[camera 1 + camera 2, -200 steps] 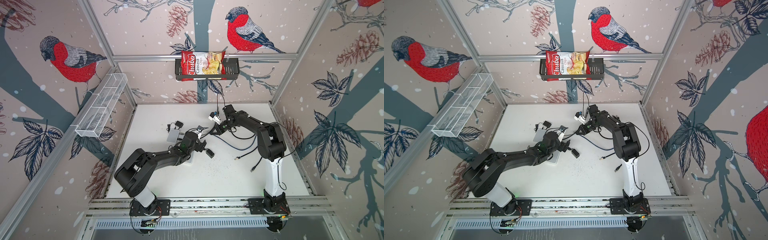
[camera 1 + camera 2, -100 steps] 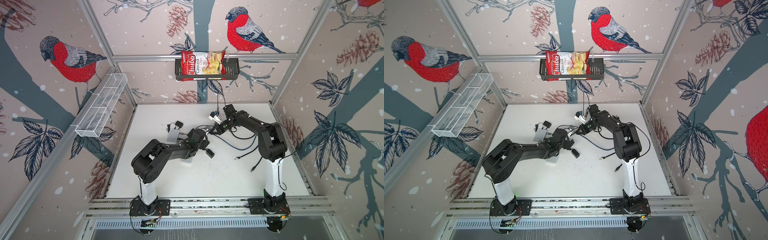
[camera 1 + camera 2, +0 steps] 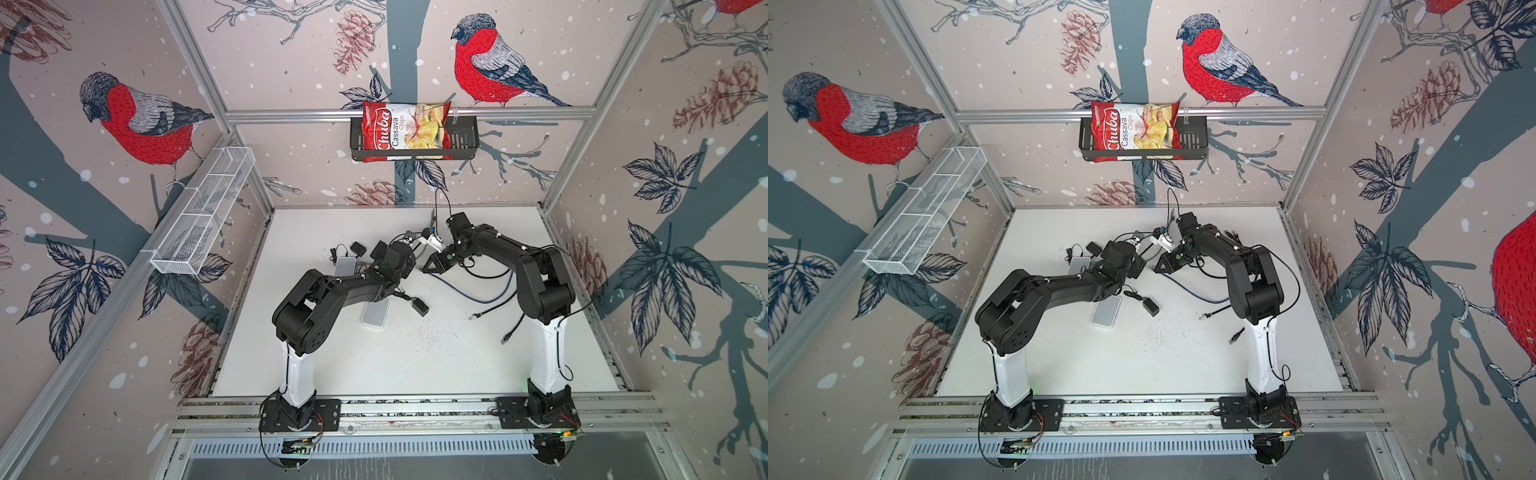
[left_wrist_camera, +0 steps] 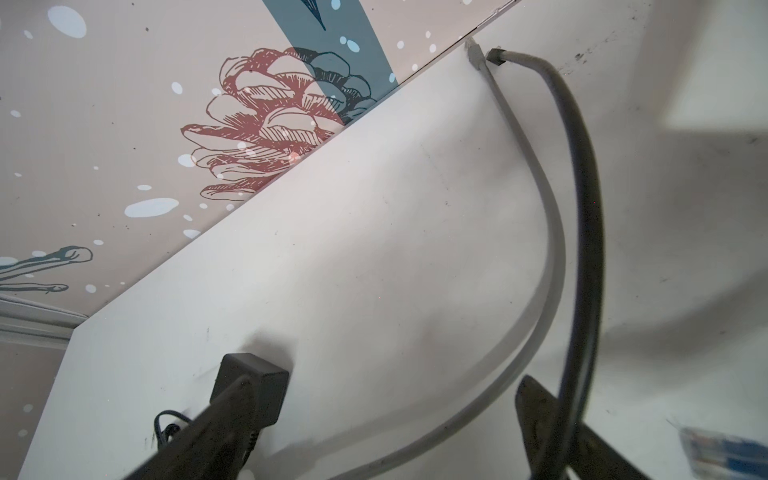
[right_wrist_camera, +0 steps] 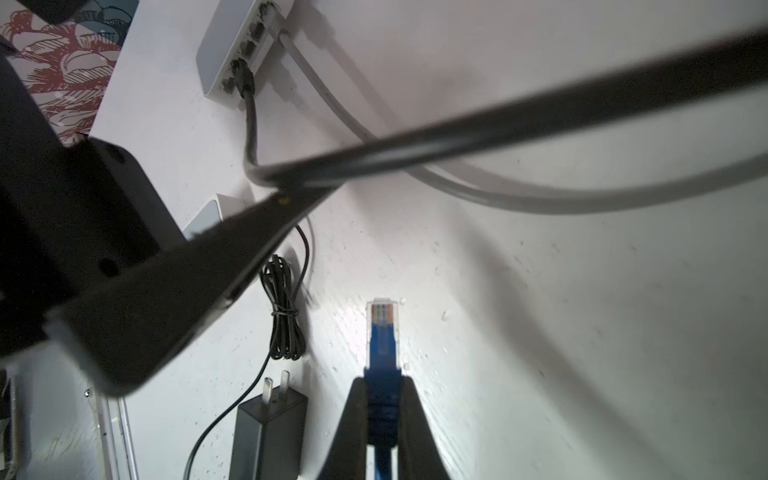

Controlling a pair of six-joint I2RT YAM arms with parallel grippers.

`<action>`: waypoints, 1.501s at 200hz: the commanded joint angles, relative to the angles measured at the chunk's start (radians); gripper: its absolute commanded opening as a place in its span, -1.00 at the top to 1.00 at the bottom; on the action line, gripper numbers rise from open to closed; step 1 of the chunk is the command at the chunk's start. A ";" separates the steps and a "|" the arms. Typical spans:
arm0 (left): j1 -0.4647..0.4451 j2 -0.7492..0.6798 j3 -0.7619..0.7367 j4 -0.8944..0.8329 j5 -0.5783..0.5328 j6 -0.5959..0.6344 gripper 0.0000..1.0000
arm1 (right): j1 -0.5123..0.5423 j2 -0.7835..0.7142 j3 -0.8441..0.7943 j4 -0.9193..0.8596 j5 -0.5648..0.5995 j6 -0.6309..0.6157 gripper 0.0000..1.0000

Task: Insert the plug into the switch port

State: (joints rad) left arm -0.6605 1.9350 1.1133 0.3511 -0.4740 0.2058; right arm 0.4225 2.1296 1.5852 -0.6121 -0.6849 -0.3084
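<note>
One blue plug clamped in right jaws; left jaws apart, blurred, cut off; switch partly cropped.

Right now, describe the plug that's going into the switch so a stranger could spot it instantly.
On the white table, find the right gripper over the far half, near the middle. Pinched in it is the plug: clear-tipped, on a blue cable, unlike the black cable and grey cable nearby.

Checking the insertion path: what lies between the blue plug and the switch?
Right wrist view: a black cable and a left-arm finger cross between the blue plug and the switch.
</note>
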 commanded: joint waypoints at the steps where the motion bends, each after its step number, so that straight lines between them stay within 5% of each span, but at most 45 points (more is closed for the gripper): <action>1: 0.005 -0.010 0.008 -0.022 0.035 -0.026 -0.92 | 0.002 -0.043 -0.037 0.057 0.029 0.013 0.89; 108: 0.042 -0.146 -0.015 -0.119 0.274 -0.167 -0.93 | 0.135 -0.312 -0.315 0.297 0.298 0.023 0.87; 201: 0.061 -0.470 -0.290 -0.209 0.087 -0.403 -0.93 | 0.368 -0.482 -0.499 0.399 0.474 0.012 0.87; 257: 0.073 -0.669 -0.466 -0.306 0.128 -0.551 -0.93 | 0.484 -0.465 -0.562 0.456 0.470 0.047 0.86; 300: 0.111 -0.687 -0.551 -0.290 0.200 -0.622 -0.93 | 0.495 -0.413 -0.619 0.521 0.460 0.067 0.87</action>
State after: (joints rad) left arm -0.5682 1.2476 0.5892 0.0574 -0.3267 -0.3481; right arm 0.9154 1.6936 0.9852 -0.1566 -0.2188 -0.2611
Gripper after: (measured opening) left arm 0.962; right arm 0.115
